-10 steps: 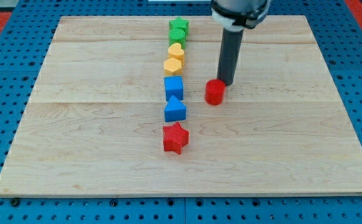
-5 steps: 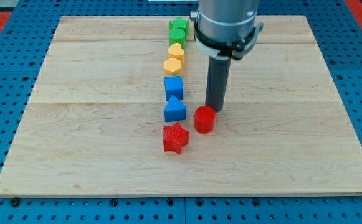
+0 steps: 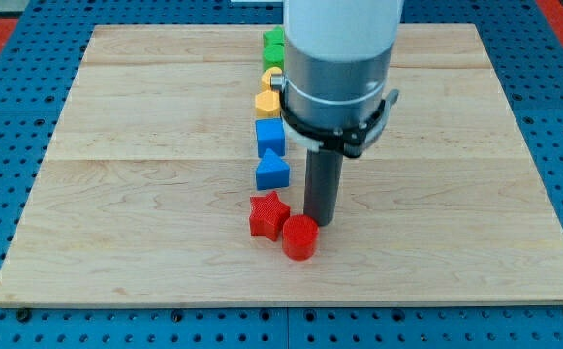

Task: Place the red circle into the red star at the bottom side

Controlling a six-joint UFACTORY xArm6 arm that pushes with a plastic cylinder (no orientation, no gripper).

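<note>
We found no writing, labels, brands, numbers or signs that could be read anywhere in the camera view; none stood on the blocks, the wooden board, the blue pegboard around it, or the arm's pale housing.

the arm's pale body [image 3: 341, 39] runs out of the view's top edge, so its upper part is cut off. it covers only the right edge of the green blocks [image 3: 273, 44] at the far end of the row, leaving most of them in view. the yellow blocks [image 3: 267, 89] are also partly hidden behind it. my tip [image 3: 319, 223] is partly masked by the red circle [image 3: 299, 237] just in front.
</note>
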